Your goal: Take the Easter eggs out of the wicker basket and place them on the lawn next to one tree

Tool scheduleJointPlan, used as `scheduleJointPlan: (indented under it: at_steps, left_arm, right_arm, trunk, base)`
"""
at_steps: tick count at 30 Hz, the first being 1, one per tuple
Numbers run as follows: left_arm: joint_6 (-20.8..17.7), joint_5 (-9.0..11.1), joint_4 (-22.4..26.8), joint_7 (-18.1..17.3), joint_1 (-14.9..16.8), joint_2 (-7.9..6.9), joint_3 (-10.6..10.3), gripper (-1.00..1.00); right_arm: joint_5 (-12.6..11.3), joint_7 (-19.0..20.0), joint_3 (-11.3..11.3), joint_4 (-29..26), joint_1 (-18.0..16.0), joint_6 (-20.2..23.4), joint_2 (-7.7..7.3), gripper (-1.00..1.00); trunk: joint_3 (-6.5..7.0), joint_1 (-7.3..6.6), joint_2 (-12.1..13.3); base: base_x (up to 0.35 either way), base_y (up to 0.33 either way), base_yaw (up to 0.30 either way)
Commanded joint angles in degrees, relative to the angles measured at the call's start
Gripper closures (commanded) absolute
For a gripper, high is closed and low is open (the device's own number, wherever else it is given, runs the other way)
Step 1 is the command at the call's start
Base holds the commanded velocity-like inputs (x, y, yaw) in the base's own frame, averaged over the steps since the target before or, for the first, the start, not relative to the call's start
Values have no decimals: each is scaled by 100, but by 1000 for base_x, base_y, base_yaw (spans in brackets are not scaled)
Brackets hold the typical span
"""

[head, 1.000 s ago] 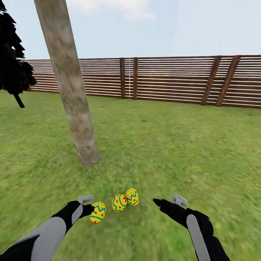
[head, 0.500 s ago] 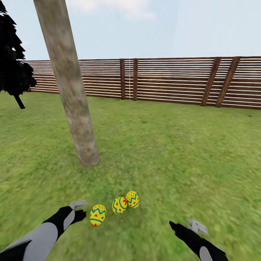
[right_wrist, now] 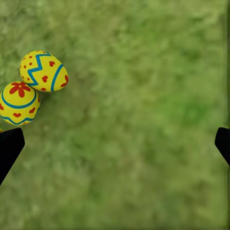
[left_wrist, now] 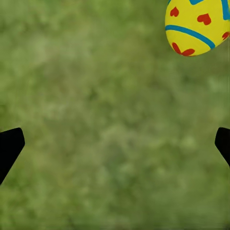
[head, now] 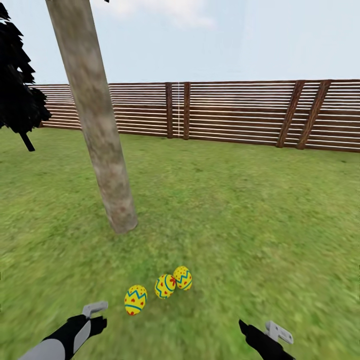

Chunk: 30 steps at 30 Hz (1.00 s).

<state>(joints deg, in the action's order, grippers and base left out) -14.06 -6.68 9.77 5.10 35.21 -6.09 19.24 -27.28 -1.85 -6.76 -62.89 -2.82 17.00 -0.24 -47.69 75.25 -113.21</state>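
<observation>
Three Easter eggs [head: 158, 286] lie on the lawn [head: 260, 225] near the foot of the tree [head: 107, 170]; two touch, and the third [head: 135, 299] lies just beside them. The left end effector [head: 97, 319] and right end effector [head: 250, 331] hover apart from the eggs, each released and empty, fingers spread wide in the wrist views. The eggs appear smooth, rigid, rounded and probably light, so apt to slip or roll; any regrasp would best close across the middle, at the widest girth.
</observation>
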Motion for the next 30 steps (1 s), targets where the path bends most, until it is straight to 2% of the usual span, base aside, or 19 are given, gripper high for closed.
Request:
scheduleJointPlan:
  at_steps: [1,8,22,30]
  left_arm:
    - [-4,-56,-2,0,-18,6,45,-100]
    - [247,-32,-84,0,-131,-5,53,-100]
    - [288,-54,-89,0,-163,6,53,-100]
    - [299,-68,-90,0,-261,-6,53,-100]
  right_arm:
    - [-56,-18,-1,7,0,-10,-2,-100]
    - [-58,-25,6,29,5,-49,3,-100]
    - [-62,-28,8,161,6,-70,6,-100]
    - [-51,-49,47,513,2,-82,14,-100]
  trunk:
    - [14,-24,39]
    - [139,-178,320]
    - [391,-485,881]
    - [534,-661,1202]
  base:
    - [-194,0,0]
    - [-124,0,0]
    - [-4,0,0]
    - [0,0,0]
